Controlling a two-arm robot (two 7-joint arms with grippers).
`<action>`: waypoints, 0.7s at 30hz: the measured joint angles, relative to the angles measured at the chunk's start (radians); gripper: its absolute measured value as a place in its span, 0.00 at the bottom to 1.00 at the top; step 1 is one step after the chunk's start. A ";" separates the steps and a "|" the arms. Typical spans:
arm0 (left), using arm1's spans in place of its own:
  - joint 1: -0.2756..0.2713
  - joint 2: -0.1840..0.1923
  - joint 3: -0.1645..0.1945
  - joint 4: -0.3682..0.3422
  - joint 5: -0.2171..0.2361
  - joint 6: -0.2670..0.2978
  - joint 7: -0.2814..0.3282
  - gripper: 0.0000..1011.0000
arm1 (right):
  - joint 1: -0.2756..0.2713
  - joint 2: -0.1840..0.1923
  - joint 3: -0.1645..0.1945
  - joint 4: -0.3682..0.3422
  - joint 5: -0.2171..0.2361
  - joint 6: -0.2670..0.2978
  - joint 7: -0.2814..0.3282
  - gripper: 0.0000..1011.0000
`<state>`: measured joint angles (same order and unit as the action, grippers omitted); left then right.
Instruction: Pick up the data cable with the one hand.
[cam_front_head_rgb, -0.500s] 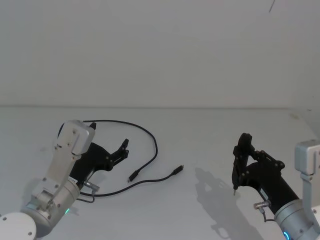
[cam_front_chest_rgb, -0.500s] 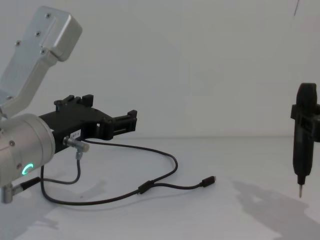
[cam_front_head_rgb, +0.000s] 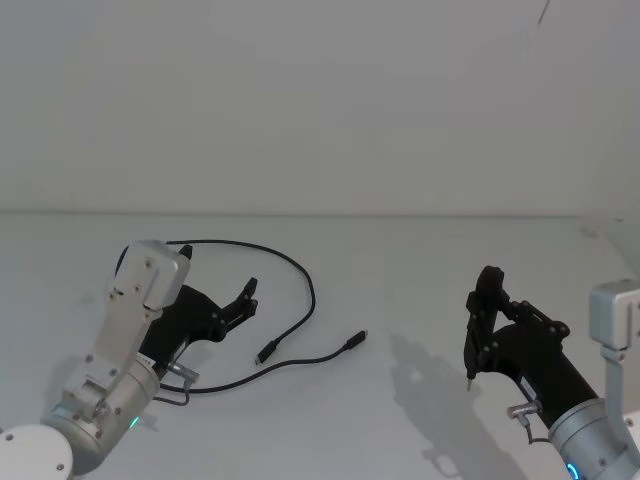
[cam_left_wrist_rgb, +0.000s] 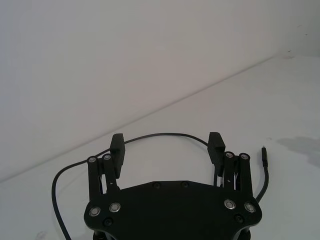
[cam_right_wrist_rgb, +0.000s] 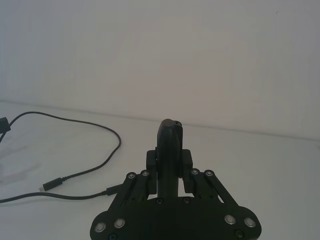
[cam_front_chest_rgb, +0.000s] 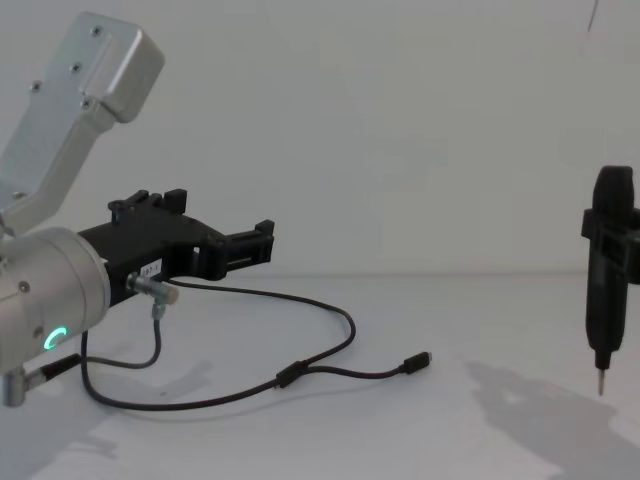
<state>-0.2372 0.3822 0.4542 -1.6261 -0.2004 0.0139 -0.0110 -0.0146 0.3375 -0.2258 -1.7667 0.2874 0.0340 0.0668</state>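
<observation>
Black data cable (cam_front_chest_rgb: 285, 378) lies looped on our white desk (cam_front_head_rgb: 400, 290) under the left gripper (cam_left_wrist_rgb: 166, 142), its fingers spread and empty, while well apart the right gripper's (cam_right_wrist_rgb: 169, 162) fingers clamp a pin-tipped tool (cam_front_chest_rgb: 610, 270).

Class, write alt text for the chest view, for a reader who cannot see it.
The left gripper, jaws open and holding nothing, reaches in from the left above the black data cable, which lies looped on the white table. The right gripper's tool hangs upright at the right edge, its metal pin tip pointing down.
</observation>
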 joint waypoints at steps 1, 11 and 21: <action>0.000 0.000 0.000 0.000 0.000 0.000 0.000 0.99 | 0.000 0.000 0.000 0.000 0.000 0.000 0.000 0.28; -0.010 0.003 0.002 0.010 -0.006 -0.001 -0.033 0.99 | 0.000 0.000 0.000 0.000 0.000 0.000 0.000 0.28; -0.039 0.025 0.018 0.038 -0.040 -0.001 -0.145 0.99 | 0.000 0.000 0.000 0.000 0.000 0.000 0.000 0.28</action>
<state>-0.2765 0.4069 0.4719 -1.5885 -0.2405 0.0127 -0.1557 -0.0146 0.3375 -0.2258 -1.7668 0.2874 0.0340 0.0668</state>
